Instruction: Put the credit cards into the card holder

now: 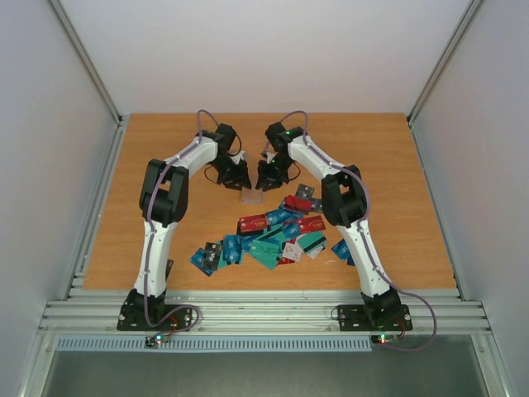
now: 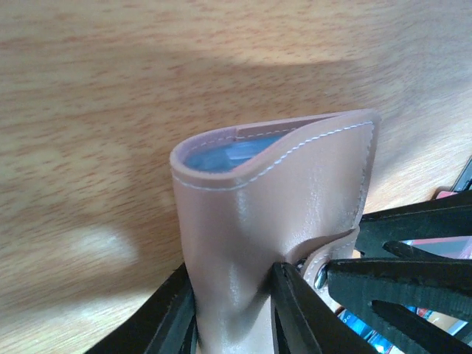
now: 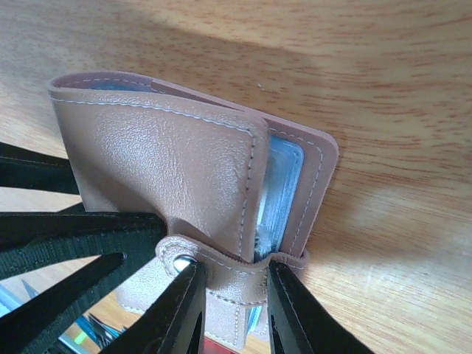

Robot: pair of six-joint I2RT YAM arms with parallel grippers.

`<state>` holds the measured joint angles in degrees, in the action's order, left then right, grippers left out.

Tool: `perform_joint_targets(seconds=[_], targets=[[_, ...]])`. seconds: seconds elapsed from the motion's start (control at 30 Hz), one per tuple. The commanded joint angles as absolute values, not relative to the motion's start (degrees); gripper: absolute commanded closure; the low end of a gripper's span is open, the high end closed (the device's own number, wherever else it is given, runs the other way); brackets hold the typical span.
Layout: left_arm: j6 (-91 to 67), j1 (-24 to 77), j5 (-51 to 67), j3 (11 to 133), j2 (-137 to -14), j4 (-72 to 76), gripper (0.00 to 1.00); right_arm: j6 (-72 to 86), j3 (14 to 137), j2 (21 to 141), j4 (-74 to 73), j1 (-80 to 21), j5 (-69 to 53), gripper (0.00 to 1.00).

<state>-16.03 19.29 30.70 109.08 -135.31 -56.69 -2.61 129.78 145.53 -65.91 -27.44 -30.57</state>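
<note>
The left claw [image 2: 232, 299], at frame bottom, pinches the card holder [image 2: 295, 184]; the right claw [image 3: 232, 299] nips its snap strap [image 3: 221, 259]. Best peel the strap gently, with the holder held steady.

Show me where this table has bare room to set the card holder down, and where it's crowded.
Bare table: the far strip behind both arms, the patch left of the left arm, the patch right of the right arm. Crowded: the near centre between the arms, heaped with credit cards, just this side of the held card holder.
</note>
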Motion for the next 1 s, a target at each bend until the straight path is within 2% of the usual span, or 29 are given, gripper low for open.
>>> perform_joint_targets(seconds=[0.0, 0.33, 0.6, 0.77, 0.97], targets=[[-15.7, 21.4, 32.2, 109.1, -140.3, -51.5, 0.69, -1.7, 128.4, 142.6, -63.0, -30.0, -36.1, 0.75], [-16.0, 21.7, 32.5, 108.9, -140.1, -51.2, 0.66, -1.2, 127.1, 142.3, -61.5, -30.1, -36.5, 0.75], [-16.0, 22.5, 33.2, 108.7, -140.4, -51.2, 0.7, -0.1, 128.8, 144.0, -62.0, -31.0, -33.8, 0.75], [-16.0, 22.9, 33.7, 108.6, -141.1, -51.2, 0.75, 2.6, 134.7, 148.1, -67.8, -33.3, -27.6, 0.76], [-14.8, 23.2, 30.6, 109.1, -142.8, -53.7, 0.76, 4.3, 150.9, 158.6, -81.2, -38.7, -16.3, 0.76]])
